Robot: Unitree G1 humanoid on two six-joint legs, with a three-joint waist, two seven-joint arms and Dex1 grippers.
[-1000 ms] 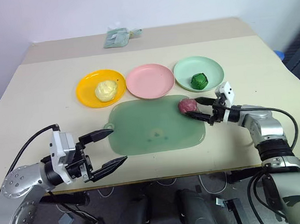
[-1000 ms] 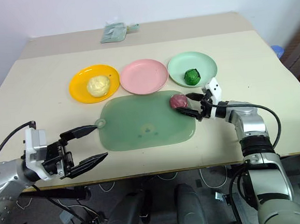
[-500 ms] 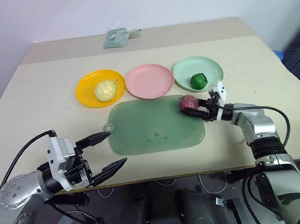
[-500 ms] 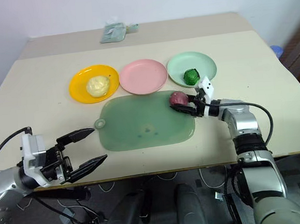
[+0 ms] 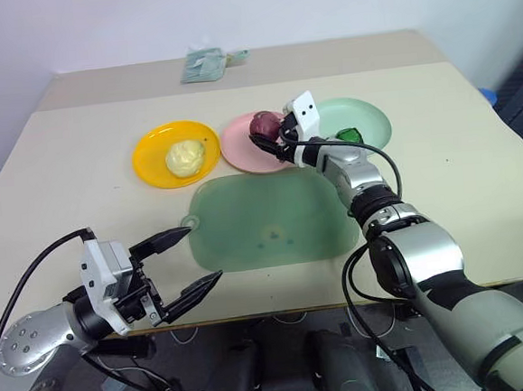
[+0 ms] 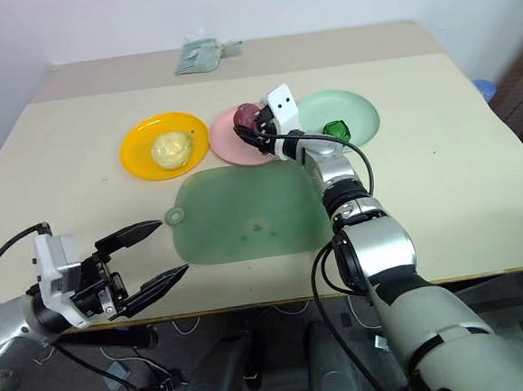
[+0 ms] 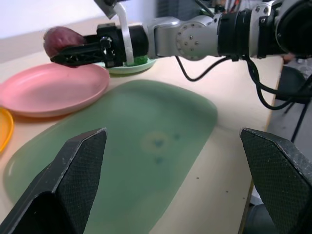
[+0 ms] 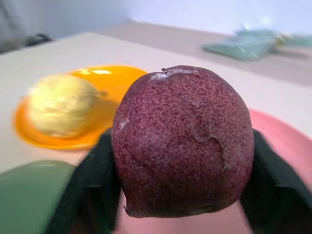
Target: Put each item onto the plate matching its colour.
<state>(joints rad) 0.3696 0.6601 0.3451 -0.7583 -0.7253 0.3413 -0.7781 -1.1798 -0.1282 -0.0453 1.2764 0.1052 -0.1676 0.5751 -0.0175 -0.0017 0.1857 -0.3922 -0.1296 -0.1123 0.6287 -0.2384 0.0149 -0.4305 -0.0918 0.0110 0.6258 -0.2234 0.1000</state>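
Note:
My right gripper (image 5: 270, 137) is shut on the dark red-maroon ball (image 5: 263, 123) and holds it in the air above the pink plate (image 5: 249, 151). In the right wrist view the ball (image 8: 183, 141) sits between the two black fingers (image 8: 92, 187). The pale yellow pear-like item (image 5: 186, 156) lies on the yellow-orange plate (image 5: 150, 161). The dark green ball (image 5: 347, 135), partly hidden by my right arm, rests on the mint green plate (image 5: 364, 115). My left gripper (image 5: 205, 254) stands open and holds nothing near the table's front edge, left of the mat.
The large translucent green cutting mat (image 5: 272, 220) lies bare in front of the plates. A pale green packet (image 5: 204, 66) lies at the back of the table. The right arm stretches over the mat's right corner and the green plate's near rim.
The right gripper closed on the maroon ball at the mat's right corner, then lifted it left and away to above the pink plate. The left gripper stayed open in place.

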